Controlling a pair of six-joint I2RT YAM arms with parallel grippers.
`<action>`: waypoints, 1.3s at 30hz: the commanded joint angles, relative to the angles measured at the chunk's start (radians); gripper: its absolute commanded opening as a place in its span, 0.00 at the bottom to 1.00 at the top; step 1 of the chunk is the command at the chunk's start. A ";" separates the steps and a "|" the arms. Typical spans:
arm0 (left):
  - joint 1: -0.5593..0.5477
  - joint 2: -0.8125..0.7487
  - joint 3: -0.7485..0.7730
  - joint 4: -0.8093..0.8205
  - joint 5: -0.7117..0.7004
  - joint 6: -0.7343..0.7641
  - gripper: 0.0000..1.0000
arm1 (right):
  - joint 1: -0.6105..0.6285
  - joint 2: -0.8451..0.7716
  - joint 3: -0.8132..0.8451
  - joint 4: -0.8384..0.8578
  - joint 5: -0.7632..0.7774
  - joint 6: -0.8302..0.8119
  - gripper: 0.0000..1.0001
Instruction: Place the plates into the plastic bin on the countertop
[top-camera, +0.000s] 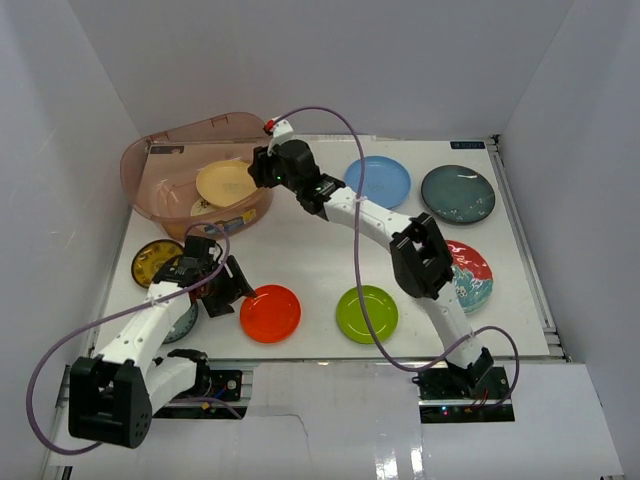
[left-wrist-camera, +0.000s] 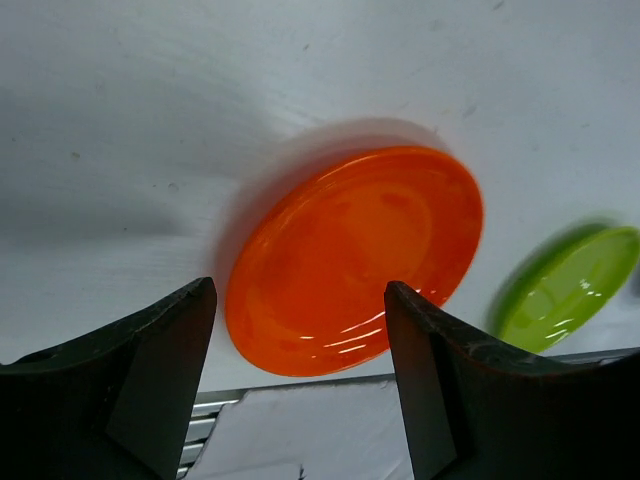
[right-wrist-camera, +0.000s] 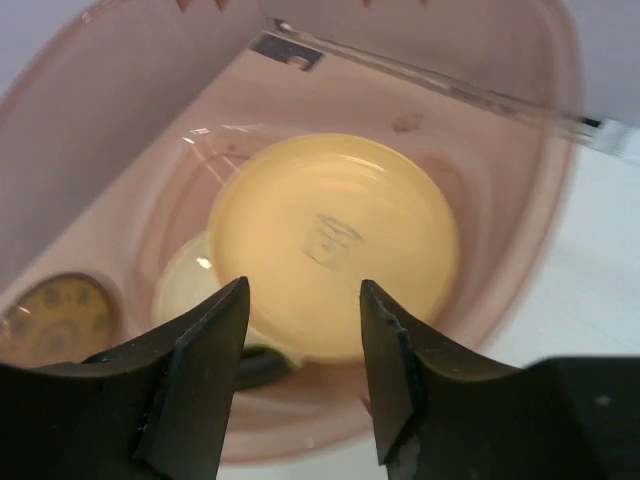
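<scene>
A tan-yellow plate (right-wrist-camera: 335, 245) lay inside the plastic bin (right-wrist-camera: 520, 150) (a cream plate (right-wrist-camera: 185, 280) partly under it) at the far-left corner of the countertop (top-camera: 310, 250). Above it hung the right gripper (right-wrist-camera: 304, 300), jaws spread and empty. The left gripper (left-wrist-camera: 300, 292), likewise spread, hovered over the orange-red plate (left-wrist-camera: 355, 250).

Three plain white matte walls close in the scene. A flat back wall (top-camera: 330, 60) runs across the top of the overhead view, a left wall (top-camera: 50, 170) slants down the left side, and a right wall (top-camera: 590, 170) runs down the right side. A small dark rectangular label (top-camera: 467, 145) lies at upper right, just below the back wall, its print too small to read. A second dark label (top-camera: 166, 150) sits at upper left. A glossy white panel (top-camera: 420, 440) fills the bottom of the frame, its upper edge stepped.
</scene>
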 joint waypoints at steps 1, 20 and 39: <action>-0.043 0.088 0.037 -0.063 -0.044 -0.014 0.79 | -0.029 -0.239 -0.186 0.038 0.033 -0.083 0.49; -0.156 0.248 0.006 0.012 -0.024 -0.029 0.07 | -0.062 -1.422 -1.635 -0.304 0.011 0.135 0.82; -0.164 0.043 0.425 0.246 0.019 -0.093 0.00 | -0.102 -1.519 -1.870 -0.322 0.037 0.422 0.56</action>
